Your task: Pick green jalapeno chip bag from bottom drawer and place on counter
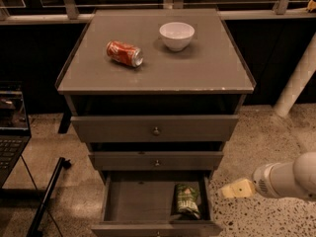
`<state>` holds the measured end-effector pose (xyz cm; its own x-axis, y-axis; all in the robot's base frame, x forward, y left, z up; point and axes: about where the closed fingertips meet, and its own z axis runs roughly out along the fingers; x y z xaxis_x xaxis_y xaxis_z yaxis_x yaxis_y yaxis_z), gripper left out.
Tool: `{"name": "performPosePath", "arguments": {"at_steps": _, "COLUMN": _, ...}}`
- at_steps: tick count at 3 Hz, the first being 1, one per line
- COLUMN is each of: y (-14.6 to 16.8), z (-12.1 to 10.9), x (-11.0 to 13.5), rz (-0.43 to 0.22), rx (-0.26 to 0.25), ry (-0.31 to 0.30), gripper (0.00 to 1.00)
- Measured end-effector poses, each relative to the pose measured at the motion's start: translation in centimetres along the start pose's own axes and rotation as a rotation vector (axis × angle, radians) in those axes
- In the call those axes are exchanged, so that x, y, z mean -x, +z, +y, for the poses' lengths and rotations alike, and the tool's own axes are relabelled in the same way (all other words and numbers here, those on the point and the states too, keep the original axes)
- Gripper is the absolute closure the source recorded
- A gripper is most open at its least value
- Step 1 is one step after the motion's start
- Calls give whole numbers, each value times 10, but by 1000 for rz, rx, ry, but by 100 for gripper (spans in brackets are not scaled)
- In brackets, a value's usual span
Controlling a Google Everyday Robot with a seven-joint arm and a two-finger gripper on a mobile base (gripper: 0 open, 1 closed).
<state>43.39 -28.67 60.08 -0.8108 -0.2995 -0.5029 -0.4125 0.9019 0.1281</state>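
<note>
The green jalapeno chip bag [187,200] lies in the right part of the open bottom drawer [133,201], its length running front to back. The two drawers above are pulled out only slightly. The counter [197,68] is the grey cabinet top with a thin rim. My gripper [237,188] reaches in from the right at the end of a white arm. It hangs over the floor just right of the bottom drawer, apart from the bag and empty.
A red soda can [124,53] lies on its side on the counter's left. A white bowl [177,35] stands at the counter's back middle. A laptop [11,132] sits at far left, a dark stand leg [47,196] on the floor, and a white pole [296,83] at right.
</note>
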Motion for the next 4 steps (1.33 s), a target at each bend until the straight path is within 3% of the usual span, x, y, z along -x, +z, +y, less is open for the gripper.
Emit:
{"name": "performPosePath", "arguments": {"at_steps": 2, "y": 94, "z": 0, "x": -27, "rz": 23, "rx": 109, "ry": 63, "gripper": 0}}
{"name": "performPosePath", "arguments": {"at_steps": 3, "y": 93, "z": 2, "x": -29, "rz": 28, "rx": 98, "ry": 65, "gripper": 0}}
{"name": "performPosePath", "arguments": {"at_steps": 4, "y": 107, "z": -9, "x": -30, "rz": -45, "rx": 113, "ry": 99, "gripper": 0}}
